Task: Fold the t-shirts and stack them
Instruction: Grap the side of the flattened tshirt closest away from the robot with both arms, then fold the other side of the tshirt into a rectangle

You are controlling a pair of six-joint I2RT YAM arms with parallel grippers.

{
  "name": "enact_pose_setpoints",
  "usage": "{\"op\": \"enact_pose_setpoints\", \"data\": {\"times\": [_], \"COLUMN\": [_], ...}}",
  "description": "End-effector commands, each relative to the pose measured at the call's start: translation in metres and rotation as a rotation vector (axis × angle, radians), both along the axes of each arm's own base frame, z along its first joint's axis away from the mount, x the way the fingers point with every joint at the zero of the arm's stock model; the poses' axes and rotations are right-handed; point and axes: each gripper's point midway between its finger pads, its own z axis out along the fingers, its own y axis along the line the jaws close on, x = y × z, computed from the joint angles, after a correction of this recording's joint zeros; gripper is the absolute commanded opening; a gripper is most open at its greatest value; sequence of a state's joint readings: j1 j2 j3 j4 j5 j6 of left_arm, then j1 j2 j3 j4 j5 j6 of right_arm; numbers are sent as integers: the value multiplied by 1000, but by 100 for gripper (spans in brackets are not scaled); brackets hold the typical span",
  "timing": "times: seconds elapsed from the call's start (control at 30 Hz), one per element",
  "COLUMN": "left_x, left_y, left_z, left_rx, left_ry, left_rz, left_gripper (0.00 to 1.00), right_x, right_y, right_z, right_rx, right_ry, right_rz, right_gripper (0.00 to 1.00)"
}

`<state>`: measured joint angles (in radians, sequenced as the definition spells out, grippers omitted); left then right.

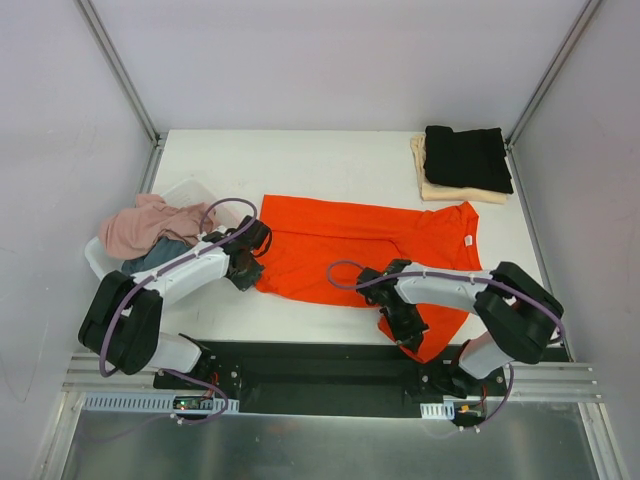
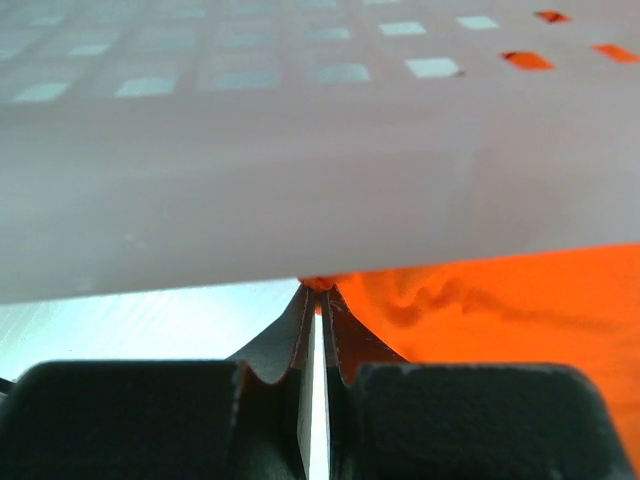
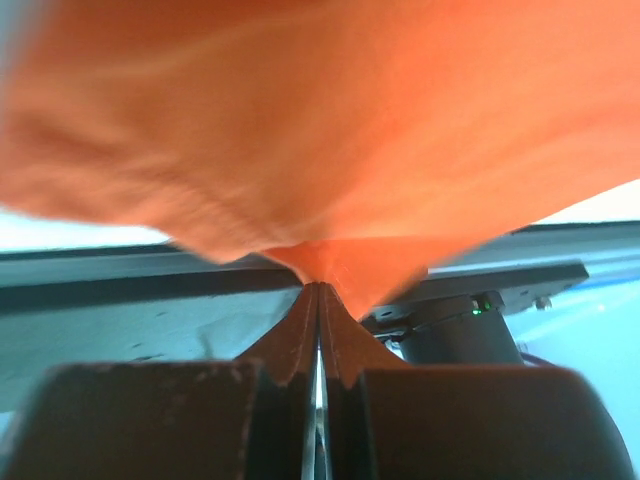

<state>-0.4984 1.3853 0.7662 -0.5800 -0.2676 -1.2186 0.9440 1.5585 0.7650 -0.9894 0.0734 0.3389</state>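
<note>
An orange-red t-shirt [image 1: 350,245] lies spread across the middle of the table. My left gripper [image 1: 252,262] is shut on its left edge [image 2: 322,284], right beside the white tub. My right gripper [image 1: 408,325] is shut on cloth near the shirt's lower right part; in the right wrist view the orange fabric [image 3: 330,150] rises from the pinched fingertips [image 3: 318,285]. A folded black t-shirt [image 1: 467,157] rests on a folded cream-beige one [image 1: 440,190] at the back right. A dusty pink t-shirt [image 1: 150,222] and a grey-blue one [image 1: 157,256] are heaped in the tub.
The white plastic tub [image 1: 195,193] stands at the table's left edge, its pale perforated wall [image 2: 300,150] filling the left wrist view. A black rail [image 1: 320,365] runs along the near edge under the arm bases. Grey walls enclose the table.
</note>
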Motion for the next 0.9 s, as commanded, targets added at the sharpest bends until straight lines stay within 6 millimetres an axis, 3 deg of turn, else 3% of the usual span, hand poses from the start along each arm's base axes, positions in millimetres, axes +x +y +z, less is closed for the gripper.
{"op": "enact_pose_setpoints", "data": {"times": [0.0,0.13,0.33,0.87], "left_x": [2,4,14,49], "left_y": [1,1,-3,-12], "left_z": [10,14,24,44], "left_rx": [9,10,11,45], "left_ry": [-43,-57,-82,-137], "left_rz": [-14,-26,-59,-94], "left_gripper": [0,0,0,0], "right_x": [28,56,84,133], "right_y": [19,-3,-28,-51], "right_z": [27,56,85,103], "right_rx": [91,-28,-202,-233], "right_ry": [-143,-316,-415,-467], "right_rz": [15,33,46,-15], "right_gripper": [1,1,1,1]}}
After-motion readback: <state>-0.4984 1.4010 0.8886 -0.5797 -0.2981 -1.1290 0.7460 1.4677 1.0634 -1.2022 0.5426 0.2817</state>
